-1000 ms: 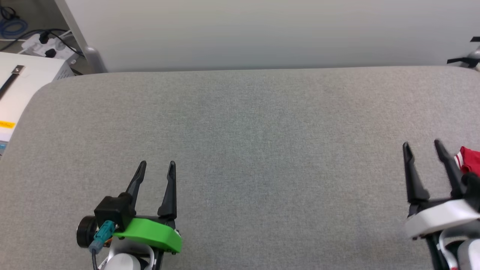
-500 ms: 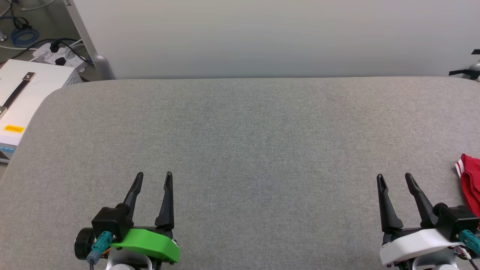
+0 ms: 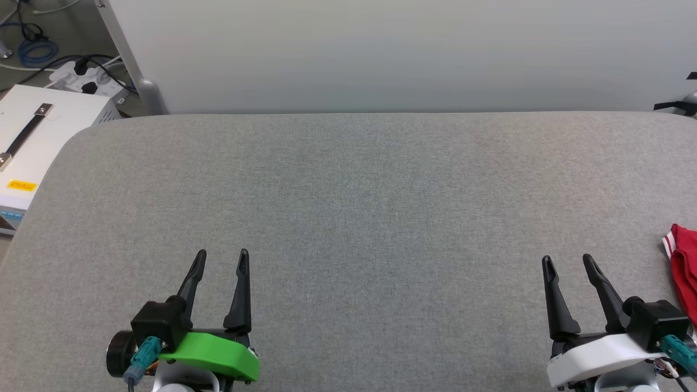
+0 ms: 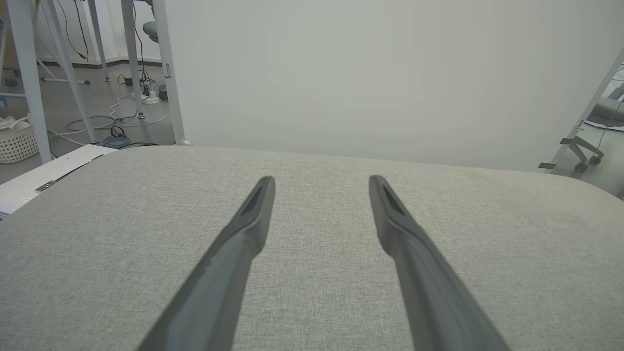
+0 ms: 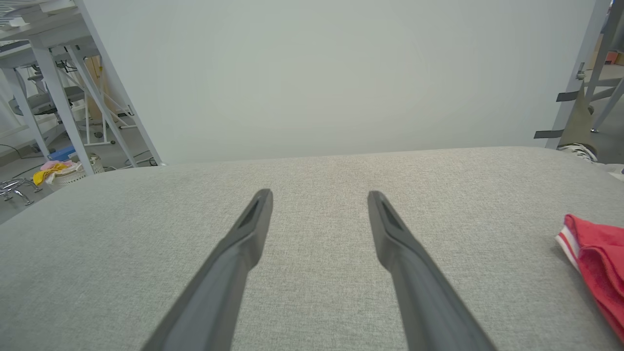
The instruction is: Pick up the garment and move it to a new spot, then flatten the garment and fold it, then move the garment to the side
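A grey fabric-covered surface point(image 3: 348, 207) spreads across the head view, with a pale panel point(image 3: 381, 54) standing behind its far edge. A white case point(image 3: 38, 136) with a dark handle sits off the surface's left corner. The red garment point(image 3: 685, 267), its striped trim showing, lies at the surface's right edge, just beside the right claw point(image 3: 566, 258). That claw and the left claw point(image 3: 222, 253) both hover with fingers apart, holding nothing.

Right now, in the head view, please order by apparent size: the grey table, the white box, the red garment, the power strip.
1. grey table
2. white box
3. red garment and power strip look about alike; the garment is cut off by the picture's edge, so I do not rank them.
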Motion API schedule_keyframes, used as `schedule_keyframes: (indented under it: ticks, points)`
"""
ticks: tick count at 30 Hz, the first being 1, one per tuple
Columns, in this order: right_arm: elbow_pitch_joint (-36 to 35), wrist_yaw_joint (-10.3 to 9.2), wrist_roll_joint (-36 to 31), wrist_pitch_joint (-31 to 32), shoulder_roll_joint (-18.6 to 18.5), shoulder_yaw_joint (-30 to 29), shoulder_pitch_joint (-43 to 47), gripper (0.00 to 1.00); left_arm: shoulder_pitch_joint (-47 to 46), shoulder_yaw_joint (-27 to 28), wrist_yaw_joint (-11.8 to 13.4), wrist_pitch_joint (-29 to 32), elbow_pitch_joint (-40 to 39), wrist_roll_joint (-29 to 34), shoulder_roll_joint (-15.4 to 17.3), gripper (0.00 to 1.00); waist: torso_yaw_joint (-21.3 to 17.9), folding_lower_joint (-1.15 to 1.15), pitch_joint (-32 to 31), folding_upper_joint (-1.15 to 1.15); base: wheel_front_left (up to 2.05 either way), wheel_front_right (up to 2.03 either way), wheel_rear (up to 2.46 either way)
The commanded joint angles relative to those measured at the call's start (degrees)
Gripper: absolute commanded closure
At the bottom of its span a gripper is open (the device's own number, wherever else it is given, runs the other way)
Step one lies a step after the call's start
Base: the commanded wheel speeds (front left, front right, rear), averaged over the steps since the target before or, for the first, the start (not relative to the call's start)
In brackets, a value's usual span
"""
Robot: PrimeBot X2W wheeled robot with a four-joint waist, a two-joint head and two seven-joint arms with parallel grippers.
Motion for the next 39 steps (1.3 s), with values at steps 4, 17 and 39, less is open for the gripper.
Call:
schedule_keyframes:
  ticks: [4, 17, 39]
  points:
    - [0.16, -0.05, 0.18, -0.62, -0.09, 0.27, -0.46, 0.00, 0.63, 0.37, -0.34, -0.34, 0.12, 0.03, -0.27, 0.00, -0.02, 0.00, 0.06, 0.00, 0.00, 0.00, 0.00]
    - [-0.17, 0.00, -0.73, 0.84, 0.16, 0.27, -0.13, 1.00, -0.01, 0.15, 0.39, 0.87, -0.39, 0.55, -0.03, 1.00, -0.07, 0.00, -0.02, 0.00, 0.00, 0.00, 0.00]
    - [-1.16, -0.01, -3.33, 3.46, 0.67, -0.04, -0.55, 1.00, 0.02, 0.41, 1.73, 3.63, -1.74, 2.55, -0.08, 1.00, -0.22, 0.00, -0.37, 0.00, 0.00, 0.00, 0.00]
